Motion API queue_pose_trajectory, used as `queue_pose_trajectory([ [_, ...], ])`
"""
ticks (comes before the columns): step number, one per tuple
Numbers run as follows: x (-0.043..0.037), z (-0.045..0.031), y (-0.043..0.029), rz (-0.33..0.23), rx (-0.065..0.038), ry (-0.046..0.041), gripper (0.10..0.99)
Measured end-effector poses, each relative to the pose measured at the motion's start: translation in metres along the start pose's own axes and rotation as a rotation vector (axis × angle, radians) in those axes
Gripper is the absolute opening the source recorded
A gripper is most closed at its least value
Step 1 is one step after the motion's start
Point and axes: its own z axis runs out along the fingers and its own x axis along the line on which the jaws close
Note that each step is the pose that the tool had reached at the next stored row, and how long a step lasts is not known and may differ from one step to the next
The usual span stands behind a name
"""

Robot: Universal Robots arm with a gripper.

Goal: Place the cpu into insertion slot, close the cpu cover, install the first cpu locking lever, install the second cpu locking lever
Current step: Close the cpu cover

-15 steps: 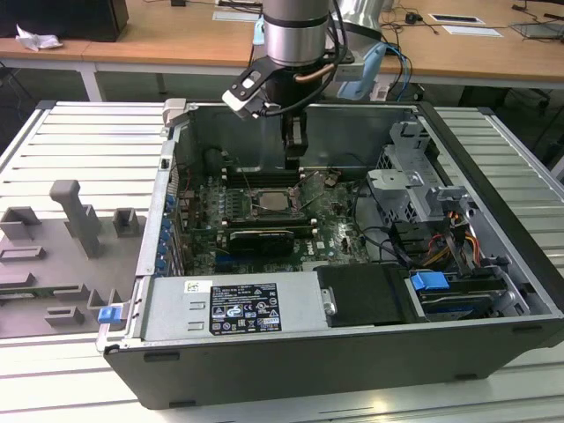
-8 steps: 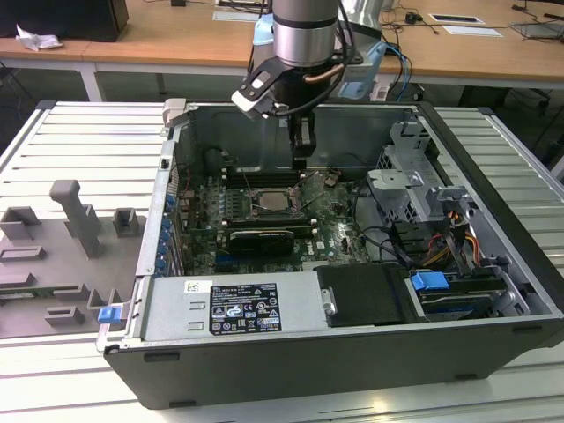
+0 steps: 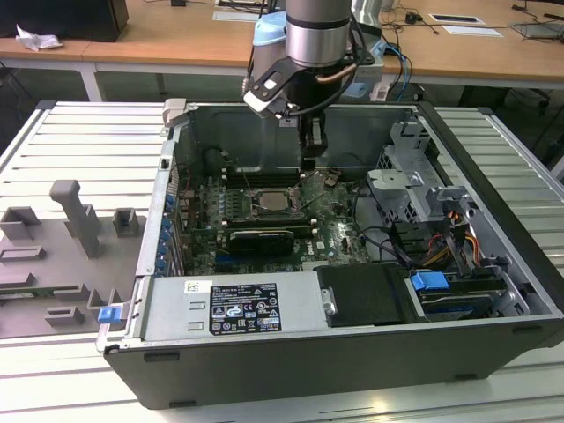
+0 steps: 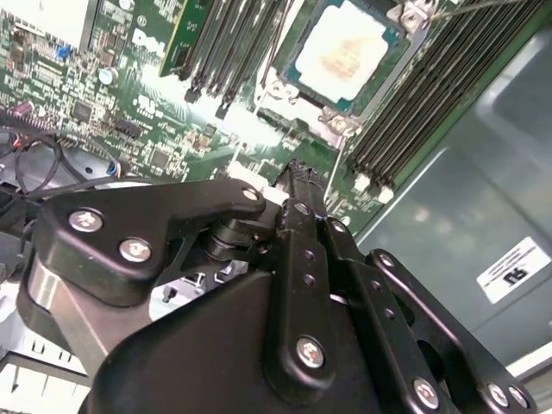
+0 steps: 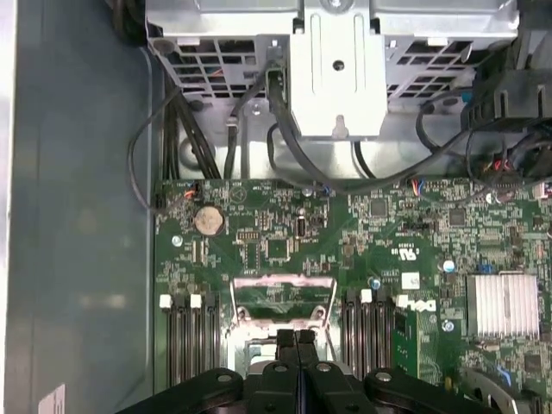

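Observation:
The cpu [image 4: 341, 52], a pale square chip, lies in the insertion slot [image 4: 390, 39] on the green board, also seen in the exterior view as the cpu [image 3: 273, 201]. The cpu cover [image 5: 283, 297], a silvery frame with a cut-out centre, is swung open away from the slot, and the board shows through it. My gripper [image 5: 296, 338] is shut with nothing visible between its fingers, its tips close to the open cover. In the exterior view the gripper [image 3: 310, 160] hangs above the board, just behind and to the exterior view's right of the slot. A thin wire lever [image 4: 335, 168] runs beside the fingertips [image 4: 297, 172].
Dark memory slots [image 5: 190, 341] flank the socket on both sides. A metal drive cage [image 3: 410, 181] and cable bundles [image 3: 423, 251] fill the case's right in the exterior view. A black expansion card [image 3: 260, 240] and the power supply [image 3: 233, 308] lie in front. A finned heatsink [image 5: 503, 304] sits nearby.

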Motion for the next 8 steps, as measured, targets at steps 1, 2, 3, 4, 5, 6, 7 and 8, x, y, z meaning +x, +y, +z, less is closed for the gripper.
queue_pose_trajectory([
  [1, 0.0001, 0.0003, 0.0023, 0.0, 0.0, -0.0001, 0.106],
  [2, 0.0003, 0.0011, 0.0065, 0.0, 0.001, -0.0002, 0.106],
  [3, 0.0007, 0.0022, 0.0099, 0.0, 0.001, -0.0001, 0.106],
  [4, 0.001, 0.0031, 0.0119, 0.0, 0.001, 0.0, 0.106],
  [5, 0.0012, 0.0048, 0.0145, 0.0, 0.001, -0.0001, 0.106],
  [6, 0.0017, 0.0081, 0.0186, 0.0, 0.001, -0.0002, 0.106],
  [7, 0.0021, 0.0116, 0.0243, 0.0, 0.001, -0.0005, 0.106],
  [8, 0.0025, 0.0138, 0.0299, 0.0, 0.002, -0.0005, 0.106],
])
